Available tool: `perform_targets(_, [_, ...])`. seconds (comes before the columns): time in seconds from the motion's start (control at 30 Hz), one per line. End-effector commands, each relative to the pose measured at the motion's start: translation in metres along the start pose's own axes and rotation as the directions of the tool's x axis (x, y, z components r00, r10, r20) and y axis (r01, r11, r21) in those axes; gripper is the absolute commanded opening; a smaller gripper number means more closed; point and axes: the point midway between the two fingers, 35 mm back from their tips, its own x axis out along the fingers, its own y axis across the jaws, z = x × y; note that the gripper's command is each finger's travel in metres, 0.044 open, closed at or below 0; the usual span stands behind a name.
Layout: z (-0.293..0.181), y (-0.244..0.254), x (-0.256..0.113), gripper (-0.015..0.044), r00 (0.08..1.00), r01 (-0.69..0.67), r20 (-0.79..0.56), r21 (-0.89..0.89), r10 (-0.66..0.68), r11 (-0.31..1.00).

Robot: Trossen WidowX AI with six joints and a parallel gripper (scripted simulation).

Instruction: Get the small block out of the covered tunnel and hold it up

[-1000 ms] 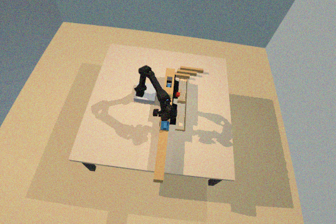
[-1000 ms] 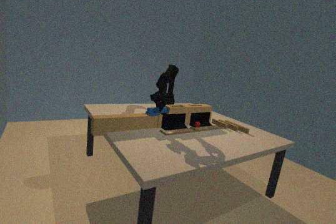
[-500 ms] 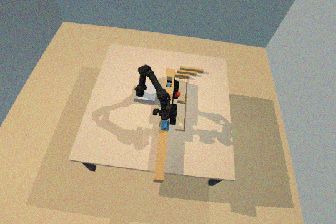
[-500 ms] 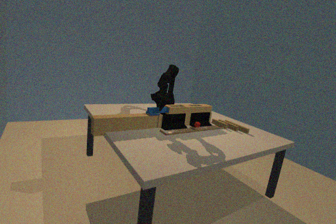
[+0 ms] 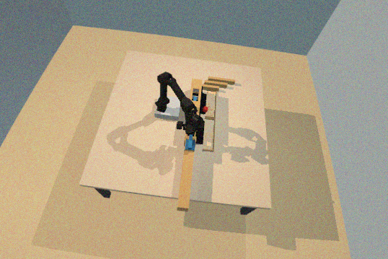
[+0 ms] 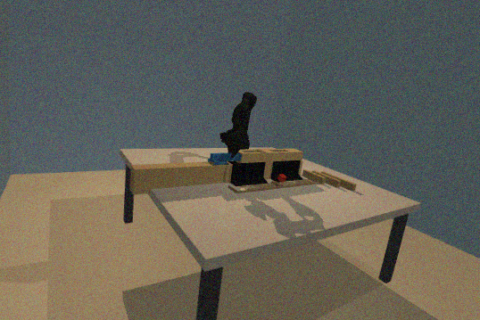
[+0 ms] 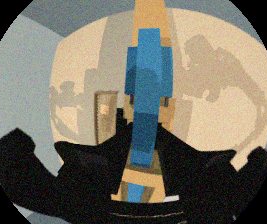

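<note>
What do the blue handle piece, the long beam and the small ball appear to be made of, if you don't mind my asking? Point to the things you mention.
Blue handle piece (image 5: 190,143) (image 6: 219,157) (image 7: 149,45): perhaps matte plastic, going by its even colour.
Long beam (image 5: 186,180) (image 6: 178,176) (image 7: 149,17): probably pale wood, given its tan colour; no grain is discernible.
Red ball (image 5: 205,109) (image 6: 282,177): plastic or painted wood; its plain red leaves that open.

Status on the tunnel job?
Done: arm is down at the tunnel end of the cage, at the blue handle. In hand: gripper is shut on the blue handle, which sits at the end of the wooden tunnel. Left, as I read it: slide the cage, get the block out, lift it. No block is held up; I can't confirm which piece it is.
</note>
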Motion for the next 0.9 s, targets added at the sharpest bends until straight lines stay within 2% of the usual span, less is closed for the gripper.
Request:
perform_targets(0.0, [0.001,0.000,0.001,0.0105,1.000,0.001,-0.005,0.004,-0.001,1.000])
perform_targets(0.2, [0.003,0.001,-0.005,0.0263,1.000,0.001,-0.017,-0.004,-0.001,1.000])
perform_targets(0.43, [0.013,0.007,-0.034,0.0440,0.997,-0.003,-0.074,-0.034,0.000,0.999])
perform_targets(0.63, [0.033,0.010,-0.019,0.0440,0.997,-0.004,-0.079,-0.038,0.001,0.999])
perform_targets(0.87, [0.033,0.010,-0.015,0.0440,0.997,-0.004,-0.079,-0.038,0.001,0.999])
